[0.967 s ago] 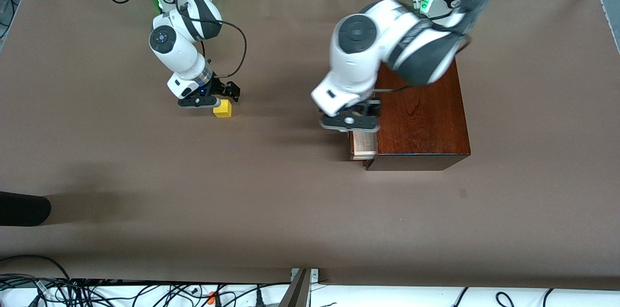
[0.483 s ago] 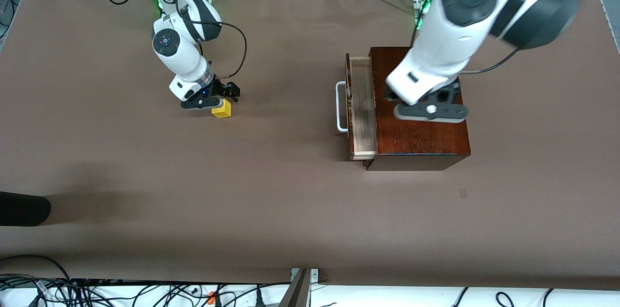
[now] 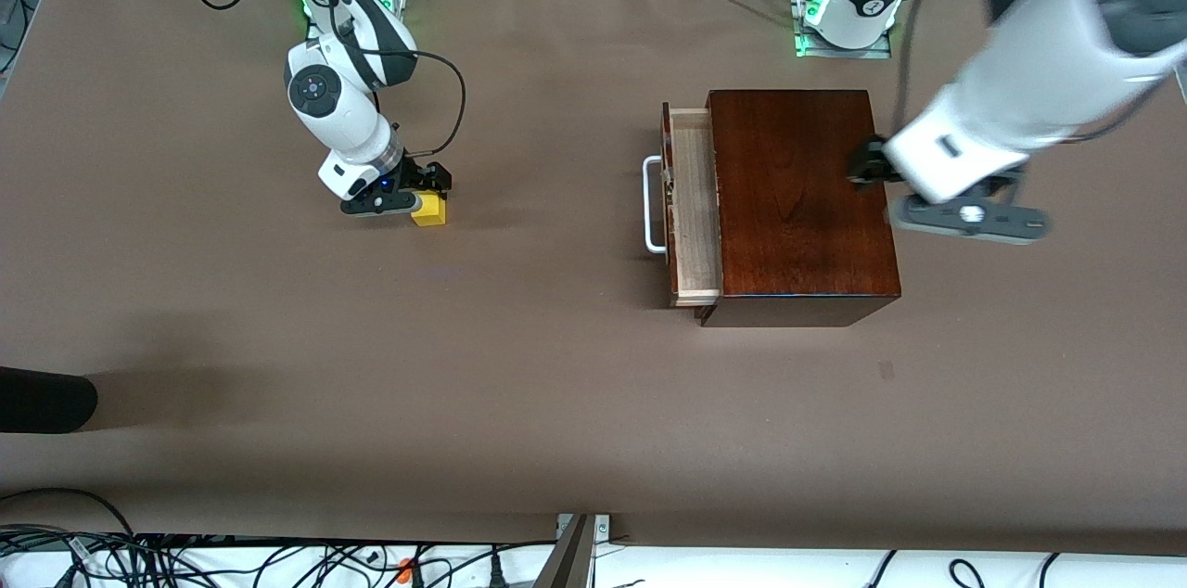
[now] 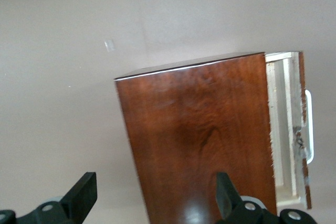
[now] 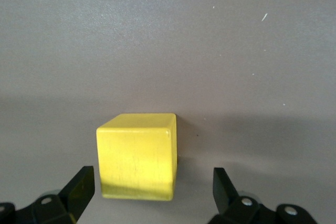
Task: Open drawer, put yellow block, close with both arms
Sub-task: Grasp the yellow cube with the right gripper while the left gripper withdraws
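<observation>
The yellow block [image 3: 428,210] sits on the brown table toward the right arm's end. My right gripper [image 3: 425,194] is low at it and open. In the right wrist view the block [image 5: 137,156] lies partly between the gripper's [image 5: 152,195] two fingers, touching neither. The dark wooden box [image 3: 797,198] has its drawer [image 3: 694,208] pulled partly out, showing pale wood and the white handle [image 3: 652,203]. My left gripper [image 3: 927,189] is open and empty in the air over the box's edge toward the left arm's end. The left wrist view shows the gripper [image 4: 155,203], box [image 4: 199,140] and drawer [image 4: 283,129].
A black object [image 3: 46,398] pokes in at the table's edge at the right arm's end, nearer to the front camera. Cables lie along the table's nearest edge [image 3: 278,560]. A small mark [image 3: 886,370] is on the table nearer to the camera than the box.
My left arm has swung from over the drawer's handle, across the box top, to the box's edge toward its own end. My right gripper has stayed open at the yellow block.
</observation>
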